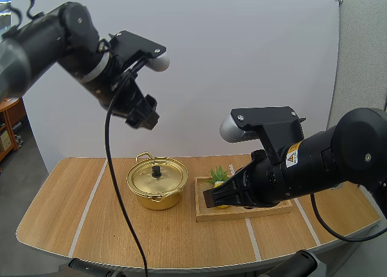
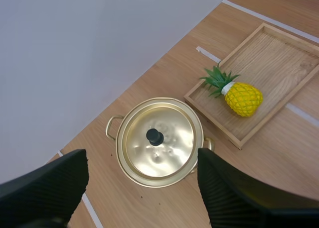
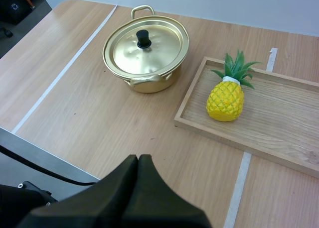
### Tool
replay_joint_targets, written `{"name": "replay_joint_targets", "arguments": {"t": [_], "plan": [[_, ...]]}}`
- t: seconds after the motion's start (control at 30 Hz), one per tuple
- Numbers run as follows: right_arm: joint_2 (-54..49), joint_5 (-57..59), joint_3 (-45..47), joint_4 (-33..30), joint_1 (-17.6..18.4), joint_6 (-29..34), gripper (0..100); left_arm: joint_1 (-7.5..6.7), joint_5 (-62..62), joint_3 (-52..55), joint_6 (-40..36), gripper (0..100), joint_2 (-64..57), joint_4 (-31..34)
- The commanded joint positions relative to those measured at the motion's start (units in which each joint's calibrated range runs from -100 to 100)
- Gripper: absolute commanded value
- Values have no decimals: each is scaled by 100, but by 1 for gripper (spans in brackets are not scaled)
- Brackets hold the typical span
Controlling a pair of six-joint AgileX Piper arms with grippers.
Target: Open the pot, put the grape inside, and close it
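Pot: the gold pot [image 1: 157, 183] stands on the bench [image 1: 91, 228], just left of the wooden tray [image 3: 279, 123]. Its lid [image 2: 159, 141] is on, with a black knob [image 2: 154, 136] at the centre.
Fruit: I see no grapes. A small pineapple [image 3: 225, 99] lies in the left end of the tray, on the side near the pot, with its leaves pointing to the far side.
Left hand: the left hand [image 2: 142, 161] hangs high over the pot, well apart from it. Its fingers are spread wide with nothing between them, and it looks down on the lid.
Right hand: the right hand [image 3: 138, 161] is raised over the near side of the bench and aimed toward the tray. Its fingers are pressed together into one wedge, and it carries nothing.
Step in hand: by my reading, taking the lid off; it has not begun.
Doing it well: line the knob up midway between the spread fingers and come straight down. Pinch the knob alone, clear of the rim and handles, then lift straight up so the pot is not dragged. Set the lid on bare bench to the left, which leaves the tray side free for the right hand.
Risk: the knob is small. An off-centre pinch could tilt the lid or nudge the pot toward the tray.
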Motion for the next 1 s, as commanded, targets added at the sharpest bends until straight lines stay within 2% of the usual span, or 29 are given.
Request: {"name": "replay_joint_targets", "arguments": {"t": [0.0, 0.33, 0.37, 0.4, 0.43, 0.5, 0.53, 0.57, 0.6, 0.8, 0.97], "plan": [[-56, 0, 12, 18, -28, -37, 0, 2, 0, 353, -163, 100, -376, -12], [-56, 0, 12, 18, -28, -37, 0, 2, 0, 968, -521, 100, -1307, -12], [-56, 0, 12, 18, -28, -37, 0, 2, 0, 1002, -563, 94, -1366, -12], [-56, 0, 12, 18, -28, -37, 0, 2, 0, 1050, -644, 82, -1498, -12], [-56, 0, 12, 18, -28, -37, 0, 2, 0, 1054, -657, 80, -1516, -12], [-56, 0, 12, 18, -28, -37, 0, 2, 0, 1087, -737, 55, -1702, -12], [-56, 0, 12, 13, -37, -37, 0, 2, 0, 1104, -737, 40, -1811, -12], [-56, 0, 12, 13, -46, -37, 0, 2, 0, 1114, -737, 18, -1989, -12], [-56, 0, 12, 13, -80, -37, 0, 2, 0, 1120, -737, 0, -2179, -12], [-56, 0, 12, 13, -251, -37, 0, 2, 0, 1120, -779, 0, -2665, -12], [-73, 0, 12, 13, -389, -37, 0, 2, 0, 1131, -1114, 0, -2994, -23]]}}
